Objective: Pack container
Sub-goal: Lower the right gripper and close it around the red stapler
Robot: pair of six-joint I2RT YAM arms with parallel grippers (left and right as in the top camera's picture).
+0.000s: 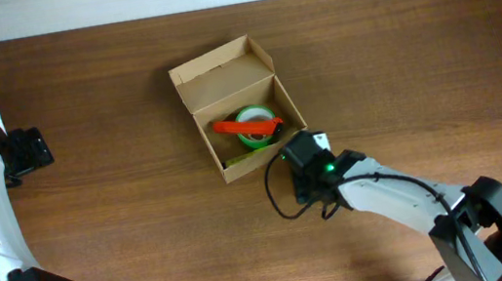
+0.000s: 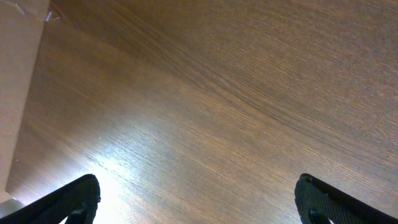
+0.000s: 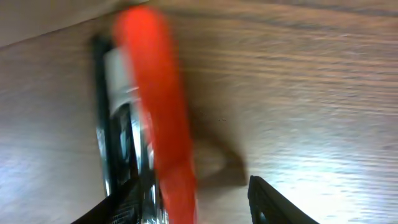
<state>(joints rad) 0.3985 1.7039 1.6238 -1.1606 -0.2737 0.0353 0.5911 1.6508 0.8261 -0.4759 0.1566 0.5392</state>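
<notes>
Red item [image 1: 244,126] within right pincer [image 1: 278,139], at container [image 1: 223,80]

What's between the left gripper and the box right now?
Nothing but bare table between the left gripper and the box; the overhead view shows it.

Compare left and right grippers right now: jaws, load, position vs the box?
Jaws: on the left gripper they stand wide open; on the right gripper they are set narrower.
Load: left gripper has only bare table between them; right gripper has a red tool there, grip unclear in the blur.
Position: left gripper sits far left of the container; right gripper is at its near right corner.
Shared: both black, two-fingered.
</notes>
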